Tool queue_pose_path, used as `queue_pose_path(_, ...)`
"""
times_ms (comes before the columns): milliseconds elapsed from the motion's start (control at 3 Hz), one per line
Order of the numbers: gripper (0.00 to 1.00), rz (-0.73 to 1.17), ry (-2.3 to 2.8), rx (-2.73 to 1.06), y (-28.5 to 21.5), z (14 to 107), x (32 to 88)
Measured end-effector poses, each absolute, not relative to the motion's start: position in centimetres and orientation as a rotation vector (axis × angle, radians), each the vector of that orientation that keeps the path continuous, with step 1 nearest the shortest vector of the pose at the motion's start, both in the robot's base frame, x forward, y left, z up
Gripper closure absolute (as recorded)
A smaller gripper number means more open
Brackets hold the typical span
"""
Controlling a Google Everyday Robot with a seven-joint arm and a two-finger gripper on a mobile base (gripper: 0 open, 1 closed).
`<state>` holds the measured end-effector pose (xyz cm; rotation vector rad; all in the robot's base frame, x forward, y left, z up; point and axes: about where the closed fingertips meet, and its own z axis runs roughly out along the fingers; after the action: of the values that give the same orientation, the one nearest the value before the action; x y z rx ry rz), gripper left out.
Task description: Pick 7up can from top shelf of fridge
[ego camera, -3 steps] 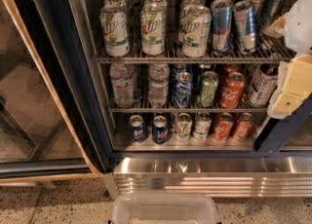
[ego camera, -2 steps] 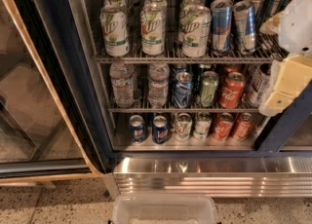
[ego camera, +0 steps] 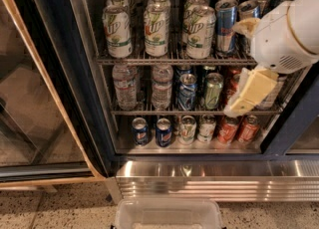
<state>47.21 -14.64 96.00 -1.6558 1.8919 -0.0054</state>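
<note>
As the camera view takes in the open fridge (ego camera: 75, 83), a big display cooler with a dark frame and wire shelves, the robot's white arm comes in from the right. The gripper (ego camera: 234, 67) hangs at the right end of the top shelf (ego camera: 149, 61), the uppermost silver wire rack with a flat front rail. Its two cream fingers (ego camera: 249, 91) are spread well apart, one level with the cans above the rail, the other reaching below it, and nothing is held between them.

Just left of the gripper stand two blue-and-silver cans (ego camera: 227, 24). One place further left comes the 7up can (ego camera: 200, 31), tall, white-bodied with a green band and a silver top, upright at the front of the top shelf. Two more cans like it (ego camera: 156, 30) stand further left in the same front row, with more rows behind.

Below and left of the gripper, clear plastic water bottles (ego camera: 124, 86) and a shorter green can (ego camera: 213, 91) sit on the middle rack. Lower again are small blue cans (ego camera: 163, 132) and red cans (ego camera: 228, 129). Under them runs the ribbed stainless steel base panel (ego camera: 209, 180), and a clear plastic bin (ego camera: 168, 215) sits at the bottom edge. Far left, the glass door (ego camera: 30, 98) stands open.
</note>
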Motion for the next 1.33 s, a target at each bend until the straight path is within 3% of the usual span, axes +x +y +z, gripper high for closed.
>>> queue_pose_path(667,0.0,-0.044,1.841,-1.597,-14.1,97.5,48.6)
queue_pose_path(1333,0.0,0.075,1.705,-1.45,-11.2,96.2,50.4)
